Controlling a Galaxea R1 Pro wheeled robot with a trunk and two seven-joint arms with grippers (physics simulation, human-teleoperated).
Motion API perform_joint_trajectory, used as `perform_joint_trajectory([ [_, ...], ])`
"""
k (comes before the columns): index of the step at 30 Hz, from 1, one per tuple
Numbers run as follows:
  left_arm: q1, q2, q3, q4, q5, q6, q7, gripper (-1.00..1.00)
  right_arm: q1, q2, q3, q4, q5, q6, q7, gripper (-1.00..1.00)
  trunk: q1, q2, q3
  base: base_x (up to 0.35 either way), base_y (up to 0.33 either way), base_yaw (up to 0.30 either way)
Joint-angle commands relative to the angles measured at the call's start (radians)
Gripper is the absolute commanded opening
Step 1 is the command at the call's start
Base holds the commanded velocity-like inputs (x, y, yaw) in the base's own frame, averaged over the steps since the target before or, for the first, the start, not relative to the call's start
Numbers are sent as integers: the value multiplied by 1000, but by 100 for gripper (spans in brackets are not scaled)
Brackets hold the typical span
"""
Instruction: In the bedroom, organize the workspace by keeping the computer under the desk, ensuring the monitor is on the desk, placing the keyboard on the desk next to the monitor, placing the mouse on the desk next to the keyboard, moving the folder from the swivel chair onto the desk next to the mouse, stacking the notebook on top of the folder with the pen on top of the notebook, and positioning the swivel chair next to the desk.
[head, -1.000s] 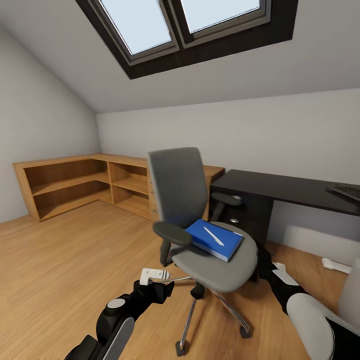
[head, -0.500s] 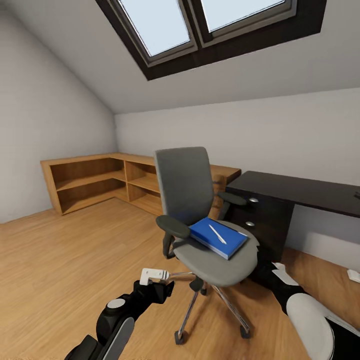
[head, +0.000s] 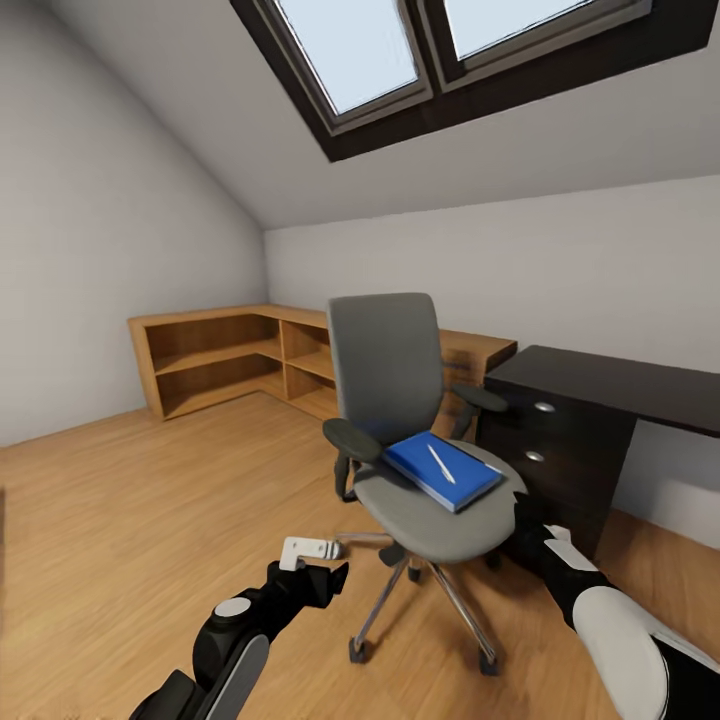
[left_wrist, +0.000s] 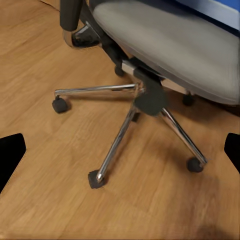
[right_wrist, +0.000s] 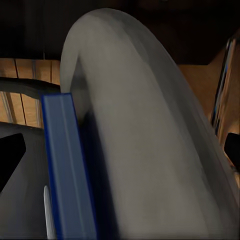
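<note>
Head view looks across the bedroom's wood plank floor to the swivel chair, which stands just beside the drawer end of the black tabletop. On the grey seat lies the blue folder, flat and turned at an angle, with the white pen resting on top of it. Behind the chair, low wooden shelving runs along the wall under the dark-framed skylight.

Left claw hangs low over the floor, near the chair's silver star base and apart from it — in the left wrist view its dark fingertips sit at opposite edges, spread wide with nothing between them. Right claw is close against the seat's near-right edge; the right wrist view shows the seat rim and the folder's edge very near, the two fingertips likewise far apart and gripping nothing.
</note>
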Motion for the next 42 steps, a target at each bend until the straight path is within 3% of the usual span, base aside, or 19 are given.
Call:
perform_joint_trajectory([
  [1,-1,1,-3,1,10,2,10,100,-1,0,-1,0,-10,3,6,100,0,0,-1,15,0,208],
  [42,-1,-1,-4,17,10,2,10,100,-1,-5,-2,-4,-9,3,6,100,0,0,-1,23,0,198],
])
